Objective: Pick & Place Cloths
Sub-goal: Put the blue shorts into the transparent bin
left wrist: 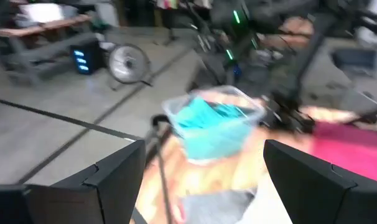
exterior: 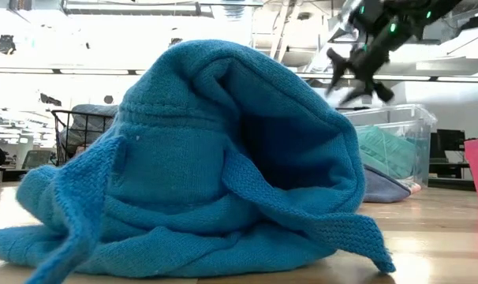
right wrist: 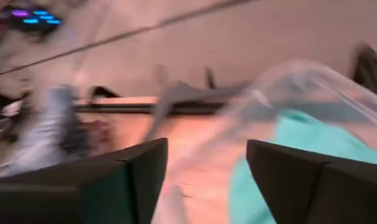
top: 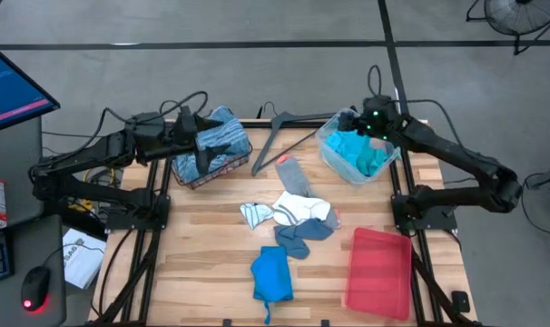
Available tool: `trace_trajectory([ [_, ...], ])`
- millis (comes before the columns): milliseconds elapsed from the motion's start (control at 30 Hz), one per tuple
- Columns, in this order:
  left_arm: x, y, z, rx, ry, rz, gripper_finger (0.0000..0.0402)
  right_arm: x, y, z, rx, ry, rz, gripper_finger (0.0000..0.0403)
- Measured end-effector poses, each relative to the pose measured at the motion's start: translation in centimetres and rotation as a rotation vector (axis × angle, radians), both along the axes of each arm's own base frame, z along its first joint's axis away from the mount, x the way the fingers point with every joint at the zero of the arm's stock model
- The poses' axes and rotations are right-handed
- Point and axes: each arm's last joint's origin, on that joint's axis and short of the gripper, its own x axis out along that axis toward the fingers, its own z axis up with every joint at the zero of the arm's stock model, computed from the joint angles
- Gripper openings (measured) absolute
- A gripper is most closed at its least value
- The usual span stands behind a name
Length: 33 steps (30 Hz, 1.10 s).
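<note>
Several cloths lie on the wooden table in the high view: a grey one [top: 293, 174], a striped one [top: 255, 214], a white one [top: 304, 209], a blue-grey one [top: 302, 236] and a bright blue one [top: 272, 274], which fills the low view [exterior: 199, 166]. Turquoise cloths [top: 358, 154] fill a clear plastic bin [top: 329, 145]. A blue-grey cloth [top: 219, 134] sits in a dark wire basket [top: 195, 174]. My left gripper [left wrist: 202, 149] is open over that basket [top: 199, 136] and holds nothing. My right gripper [right wrist: 207, 146] is open and empty above the bin's far rim [top: 354, 122], [exterior: 353, 79].
A flat red tray [top: 379, 268] lies at the table's near right. A grey clothes hanger [top: 289, 127] lies at the far edge between basket and bin. The arm bases stand at both table sides. Bare wood shows at the near left [top: 202, 263].
</note>
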Motion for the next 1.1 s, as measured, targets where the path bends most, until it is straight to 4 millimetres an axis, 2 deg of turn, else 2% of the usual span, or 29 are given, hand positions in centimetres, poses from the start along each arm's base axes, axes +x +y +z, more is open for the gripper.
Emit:
trace_trajectory([
  [133,1.3,-0.2,-1.4,-0.045,0.104,-0.124,0.0310,0.3,1.9,3.7,-0.120,-0.037,0.124,0.0243],
  [233,2.8,-0.6,-3.9,-0.058,0.208,-0.250,0.0310,0.7,3.5,5.9,-0.189,-0.070,0.213,0.0245],
  [367,4.5,-1.4,-7.9,-0.043,0.354,-0.375,0.0310,1.7,5.6,7.3,-0.223,-0.093,0.330,0.0239],
  [533,5.9,-3.8,-12.3,-0.053,0.475,-0.553,0.0310,3.3,8.4,7.4,-0.204,-0.113,0.464,0.0234],
  [667,6.8,-6.0,-14.5,-0.130,0.477,-0.612,0.0310,4.4,10.6,6.9,-0.175,-0.114,0.513,0.0233],
  [867,8.5,-8.9,-16.2,-0.384,0.414,-0.451,0.0310,5.4,13.4,6.5,-0.166,-0.105,0.561,0.0233],
  [1100,10.8,-14.5,-17.9,-0.367,0.231,-0.411,0.0310,6.1,15.1,5.8,-0.173,-0.063,0.600,0.0233],
])
